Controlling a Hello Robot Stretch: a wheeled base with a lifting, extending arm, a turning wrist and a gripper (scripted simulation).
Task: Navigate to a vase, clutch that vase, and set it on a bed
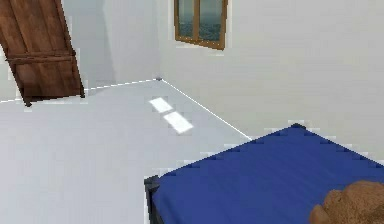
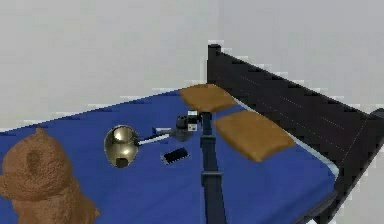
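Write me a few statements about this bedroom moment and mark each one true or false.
1. Two tan flat pillows lie by the dark slatted headboard. True.
2. The round brass-coloured vase stands on the floor. False: it shows against the blue-covered bed, near the end effector; whether it is held cannot be told.
3. The brown furry teddy bear sits on the floor. False: it is on the bed.
4. A wood-framed window is set in the white wall. True.
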